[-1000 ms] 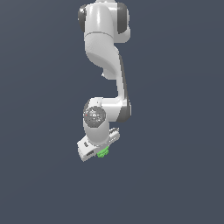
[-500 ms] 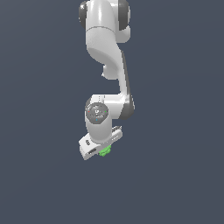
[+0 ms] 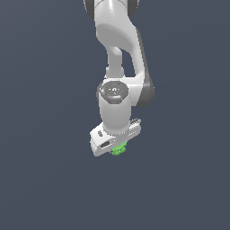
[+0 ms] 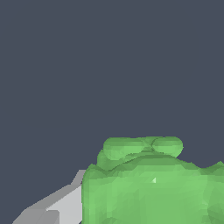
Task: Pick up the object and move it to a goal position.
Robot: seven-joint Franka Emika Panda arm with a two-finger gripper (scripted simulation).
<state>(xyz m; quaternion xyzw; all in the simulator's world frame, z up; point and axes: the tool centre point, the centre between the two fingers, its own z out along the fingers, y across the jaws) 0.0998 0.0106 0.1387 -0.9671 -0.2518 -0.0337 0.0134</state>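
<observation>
The object (image 3: 118, 149) is a small bright green lumpy piece that peeks out under the white gripper (image 3: 117, 147) in the exterior view. The gripper hangs from the white arm above a plain dark grey ground and is shut on the object. In the wrist view the green object (image 4: 153, 183) fills much of the picture, with one grey finger (image 4: 57, 203) beside it. The other finger is hidden behind the object.
The white arm (image 3: 119, 54) reaches down from the top of the exterior view. Around it there is only flat dark grey ground (image 3: 45, 134), with no other object, container or goal marker in view.
The arm and gripper have shifted toward the exterior view's right, carrying the green object along. The grip on the object looks the same.
</observation>
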